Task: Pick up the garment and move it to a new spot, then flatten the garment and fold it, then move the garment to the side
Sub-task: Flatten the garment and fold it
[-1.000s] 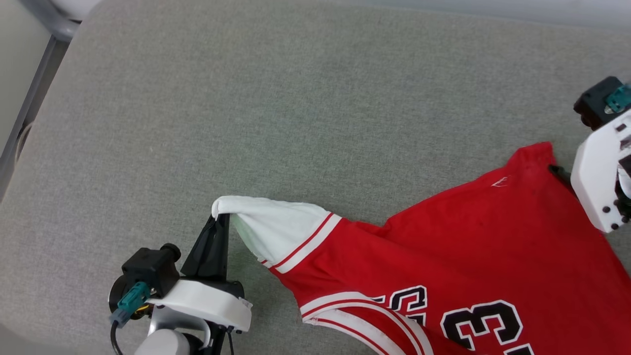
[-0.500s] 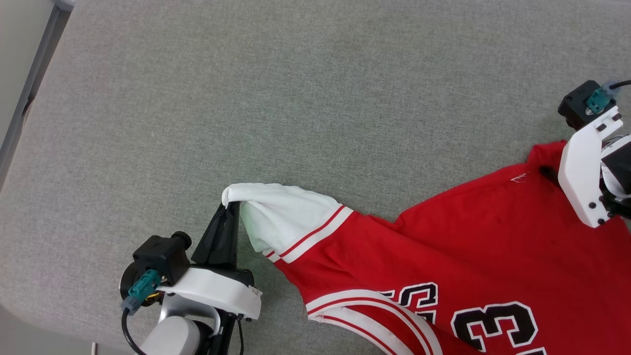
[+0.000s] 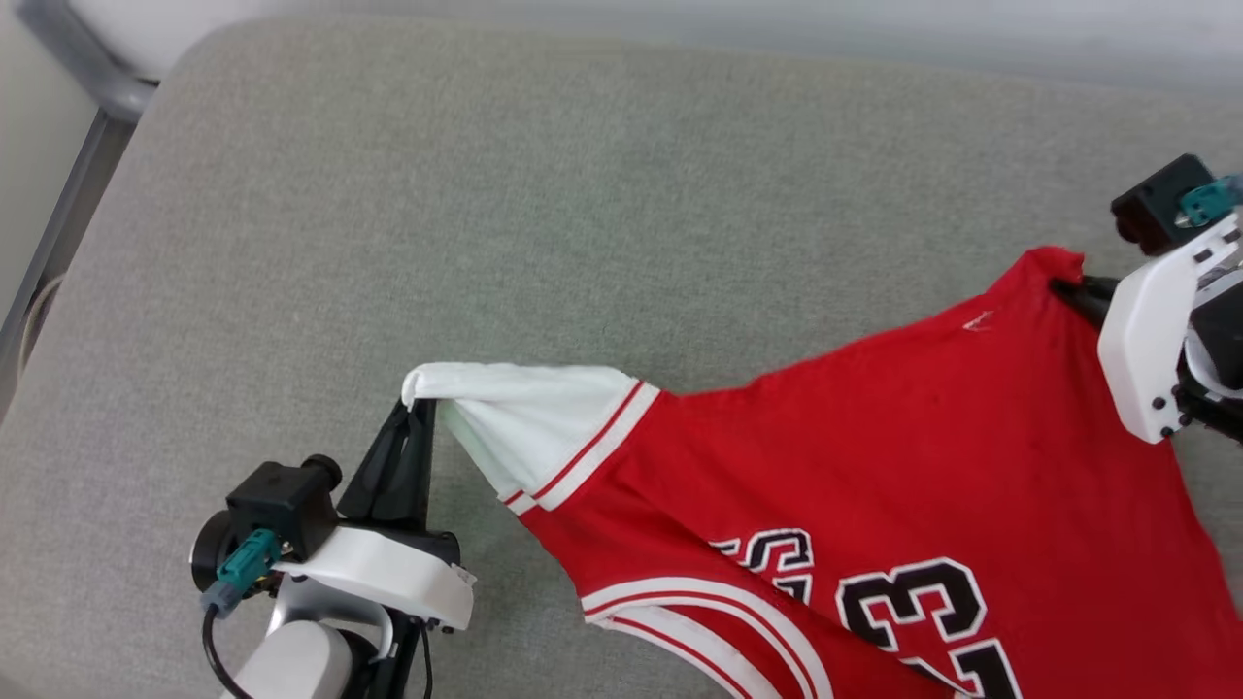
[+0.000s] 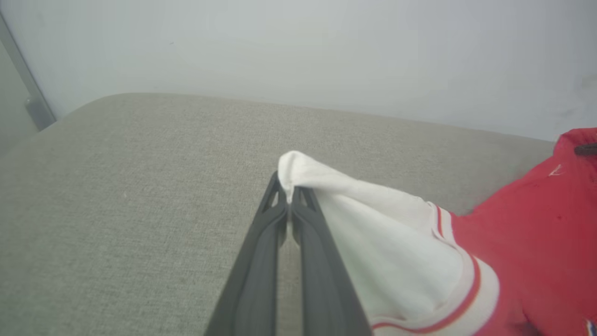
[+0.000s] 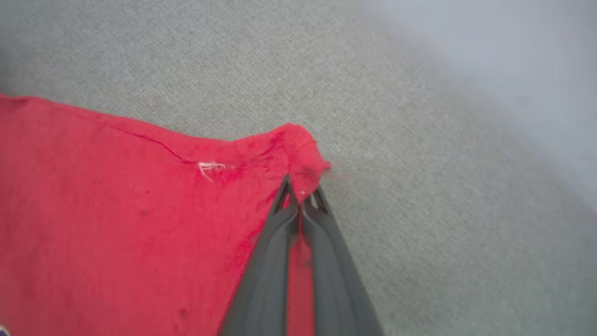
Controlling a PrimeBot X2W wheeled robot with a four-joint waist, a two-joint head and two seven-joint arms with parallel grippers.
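The garment (image 3: 874, 466) is a red jersey with a white sleeve (image 3: 524, 417) and the number 23; it is stretched across the lower right of the grey cushion. My left gripper (image 3: 416, 406) is shut on the tip of that white sleeve (image 4: 326, 196), pinching it up into a peak. At the right edge, my right gripper (image 3: 1066, 288) is shut on a red corner of the garment (image 5: 298, 149), and its fingers (image 5: 280, 233) have closed together over the cloth. The cloth runs fairly taut between the two grips.
The grey cushion (image 3: 486, 214) spreads wide behind and to the left of the garment. A pale wall (image 4: 326, 46) rises past its far edge. A grey metal frame (image 3: 68, 204) runs along the left side.
My right gripper has shut on the garment's red corner. The cloth between the two grips is stretched straighter than before. The head camera has shifted, so the whole scene sits differently in view.
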